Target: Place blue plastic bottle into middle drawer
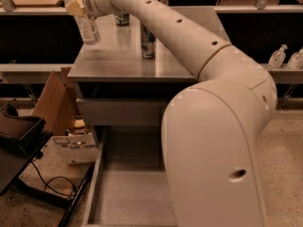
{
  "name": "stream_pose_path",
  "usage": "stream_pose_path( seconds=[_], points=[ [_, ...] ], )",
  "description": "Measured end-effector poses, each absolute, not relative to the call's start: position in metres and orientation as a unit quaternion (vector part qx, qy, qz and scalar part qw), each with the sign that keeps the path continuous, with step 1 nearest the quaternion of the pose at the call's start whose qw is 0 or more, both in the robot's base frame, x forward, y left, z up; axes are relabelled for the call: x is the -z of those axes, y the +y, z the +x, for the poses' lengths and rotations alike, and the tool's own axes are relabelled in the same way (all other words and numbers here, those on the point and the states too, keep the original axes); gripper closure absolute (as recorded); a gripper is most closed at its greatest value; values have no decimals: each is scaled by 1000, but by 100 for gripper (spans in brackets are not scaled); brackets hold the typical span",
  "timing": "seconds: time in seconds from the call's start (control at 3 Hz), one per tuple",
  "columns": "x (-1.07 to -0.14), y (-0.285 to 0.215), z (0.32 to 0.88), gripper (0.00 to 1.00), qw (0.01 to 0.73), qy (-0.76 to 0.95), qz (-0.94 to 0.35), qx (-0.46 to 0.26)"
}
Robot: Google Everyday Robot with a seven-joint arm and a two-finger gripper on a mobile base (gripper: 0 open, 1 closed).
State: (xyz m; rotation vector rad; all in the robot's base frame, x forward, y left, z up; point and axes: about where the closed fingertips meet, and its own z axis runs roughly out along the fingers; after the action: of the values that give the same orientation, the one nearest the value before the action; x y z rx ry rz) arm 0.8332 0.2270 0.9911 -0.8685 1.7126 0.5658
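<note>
The blue plastic bottle (89,30), clear with a pale label, hangs slightly tilted over the far left part of the grey cabinet top (118,63). My gripper (77,6) is at the top left and shut around the bottle's upper end, with the cap showing above it. The middle drawer (96,183) is pulled open at the bottom of the view, a long grey tray with a bare floor. My arm's large white body covers the drawer's right half.
A blue-and-silver slim can (148,42) and a green can (122,19) stand on the cabinet top. A closed drawer front (120,111) sits above the open one. Cardboard (53,100), a white box (75,148) and a black stand (19,136) are at the left.
</note>
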Motion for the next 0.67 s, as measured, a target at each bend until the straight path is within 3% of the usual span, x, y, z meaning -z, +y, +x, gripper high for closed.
stream_pose_path(
  seconds=[0.67],
  points=[
    [-1059,189,733,100,589,686,-348,-249]
  ],
)
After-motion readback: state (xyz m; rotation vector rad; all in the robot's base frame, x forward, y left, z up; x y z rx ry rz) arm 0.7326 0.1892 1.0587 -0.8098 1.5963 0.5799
